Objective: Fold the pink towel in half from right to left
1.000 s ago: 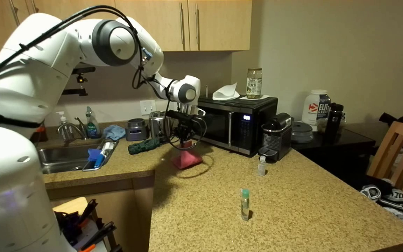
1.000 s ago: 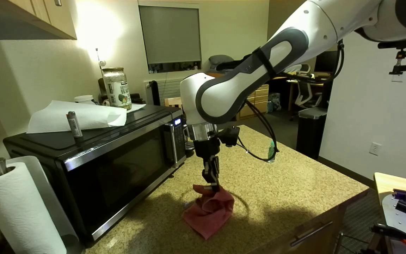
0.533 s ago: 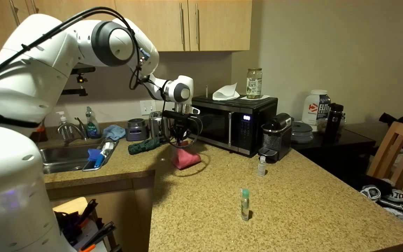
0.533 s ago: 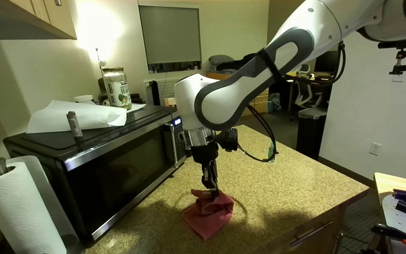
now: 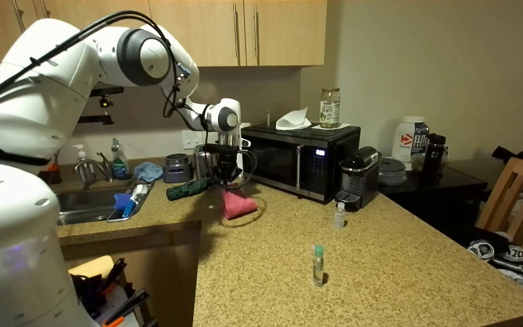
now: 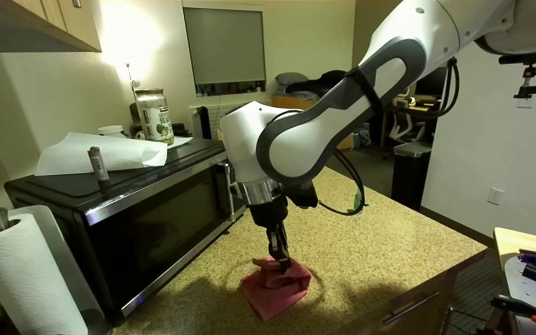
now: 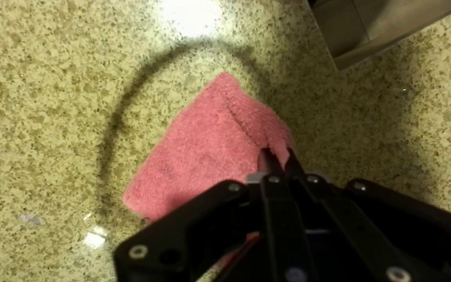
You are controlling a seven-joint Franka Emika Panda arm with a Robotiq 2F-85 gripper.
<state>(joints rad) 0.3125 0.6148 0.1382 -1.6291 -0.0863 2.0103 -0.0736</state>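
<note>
Pink and rumpled, the towel (image 7: 198, 152) lies on the counter (image 5: 379, 268), a raised part of it pinched fast in the gripper (image 7: 279, 155). In an exterior view, the microwave (image 5: 284, 161) stands on the towel's far side and to the right, the sink (image 5: 84, 205) lies left, and a green-capped bottle (image 5: 318, 269) stands upright, nearer and at right.

The pink towel (image 7: 210, 147) lies rumpled, partly raised, on the counter (image 6: 370, 242).
</note>
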